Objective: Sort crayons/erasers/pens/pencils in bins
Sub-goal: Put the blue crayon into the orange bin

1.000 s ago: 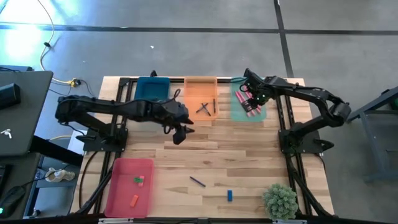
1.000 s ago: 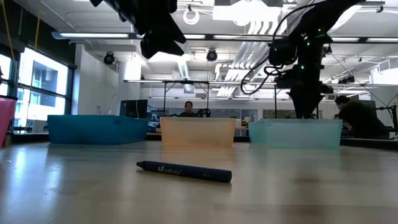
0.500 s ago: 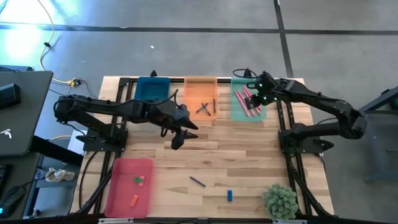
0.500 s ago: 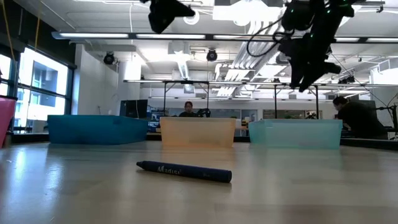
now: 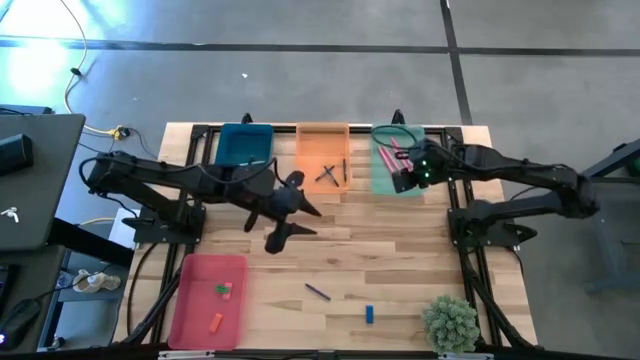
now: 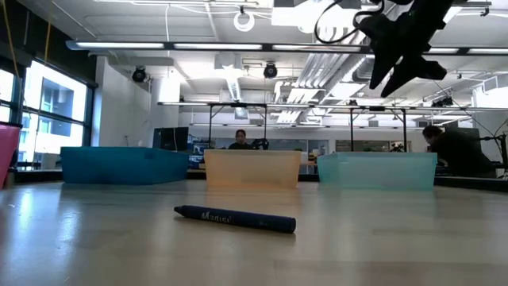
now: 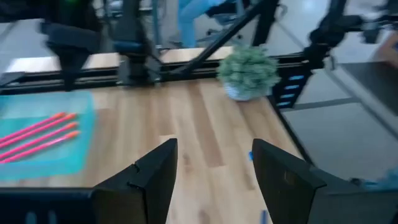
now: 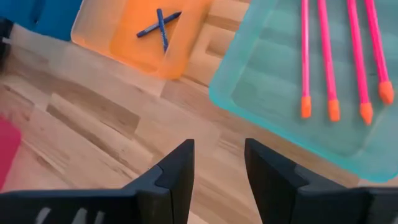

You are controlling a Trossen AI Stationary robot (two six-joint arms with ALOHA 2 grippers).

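Sorting well along, judged from the present layout, but not finished. Four bins on the table: teal bin (image 5: 245,143), orange bin (image 5: 322,135) and mint bin (image 5: 384,185) in a row along the far edge, pink-red bin (image 5: 190,305) at the near-left corner. Four pink-red pencils (image 8: 326,56) lying side by side in the mint bin; three dark pens (image 5: 330,173) in the orange bin, two of them crossed; erasers (image 5: 223,290) in the pink-red bin, one green and one orange plain, a possible third beside the green too small to tell; nothing made out in the teal bin.

Left to do: one dark blue pen (image 6: 235,219) loose near the middle of the near edge; one blue eraser (image 5: 369,314) just beyond it toward the near-right corner, beside a small potted plant (image 5: 450,322).

Left gripper (image 7: 214,162) raised over the table's middle, fingers spread, grasping nothing; right gripper (image 8: 219,155) raised at the mint bin's near edge, fingers likewise parted and bare.
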